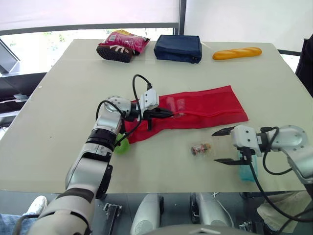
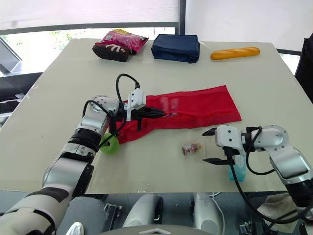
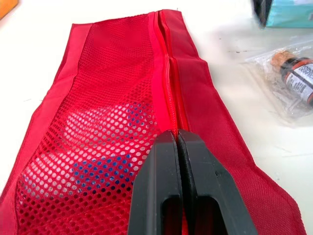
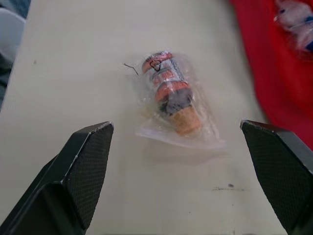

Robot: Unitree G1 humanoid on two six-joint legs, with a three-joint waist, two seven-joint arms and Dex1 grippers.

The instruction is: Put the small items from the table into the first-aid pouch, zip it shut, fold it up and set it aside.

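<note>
The left arm is reaching forward over the worktop (image 1: 63, 98) with its elbow bent, the forearm turning towards the robot's right and lying low over the near-left end of the red mesh pouch (image 1: 210, 108). The left tool (image 1: 170, 113) is pointing along the pouch's zip (image 3: 168, 78), its two fingers pressed together with the tips sitting on the zip line; I cannot tell whether the slider is pinched between them. Pale and blue items (image 3: 105, 154) are showing through the mesh.

The right arm is coming in from the worktop's right edge, its forearm pointing left and held level. The right tool (image 1: 218, 146) is standing wide apart, facing a small vial in a clear packet (image 1: 201, 149), which is lying on the worktop just in front of the pouch and not touching the fingers. A green ball (image 1: 122, 145) is sitting under the left forearm.
</note>
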